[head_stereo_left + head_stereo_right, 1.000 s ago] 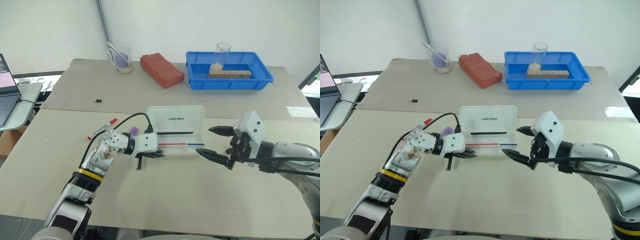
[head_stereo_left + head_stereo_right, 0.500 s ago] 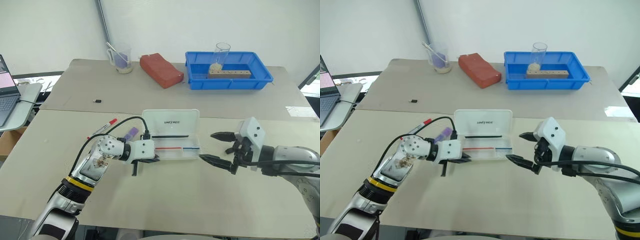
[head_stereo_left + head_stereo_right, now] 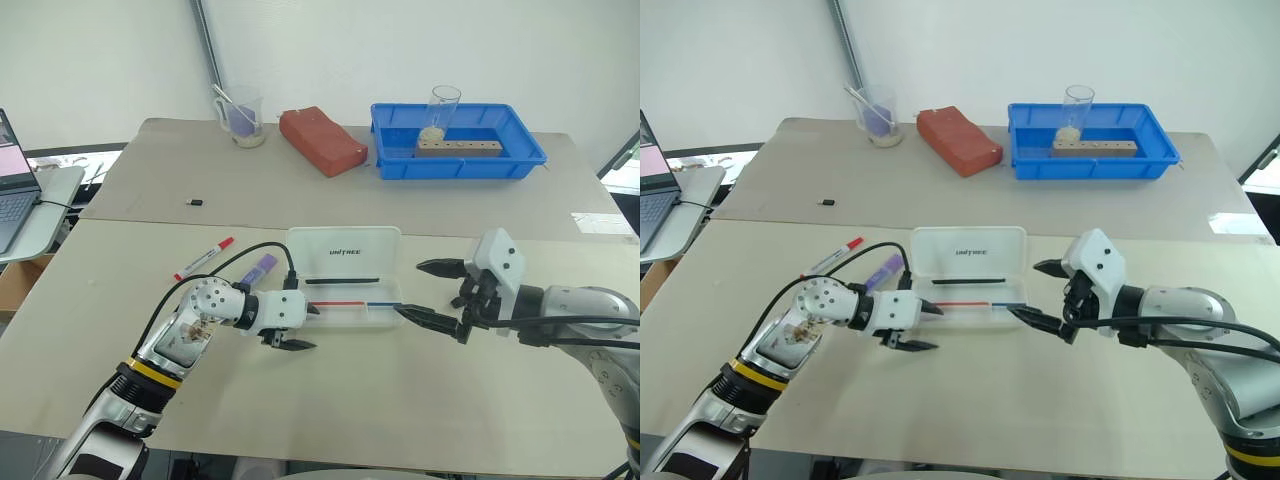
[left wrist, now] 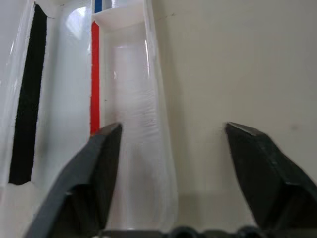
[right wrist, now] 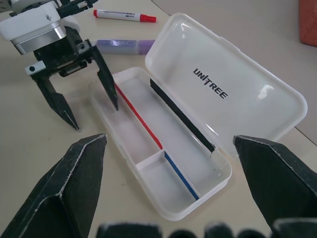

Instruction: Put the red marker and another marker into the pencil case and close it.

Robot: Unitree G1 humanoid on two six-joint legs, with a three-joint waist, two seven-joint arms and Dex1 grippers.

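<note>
The pencil case (image 3: pixel 345 248) lies open mid-table, its "UNITREE" lid tipped back and its tray (image 5: pixel 130 133) empty, marked with a black strip and a red-and-blue strip. The red marker (image 3: pixel 204 258) and the purple highlighter (image 3: pixel 258 270) lie on the table to the case's left, the highlighter nearer it. My left gripper (image 3: pixel 303 327) is open at the tray's left end. It straddles the front wall (image 4: pixel 157 124), one finger over the tray, the other over the table. My right gripper (image 3: pixel 410 289) is open just off the case's right end, holding nothing.
At the back stand a blue tray (image 3: pixel 530 160) with a glass and a wooden block, a red brick (image 3: pixel 322 140) and a beaker (image 3: pixel 243 115). A small black object (image 3: pixel 197 202) lies at back left. A laptop (image 3: pixel 15 195) sits on a side table at far left.
My left gripper was shut at the case's left front corner and has opened. The case has slid a little toward me and to the left. The right gripper stays open in place.
</note>
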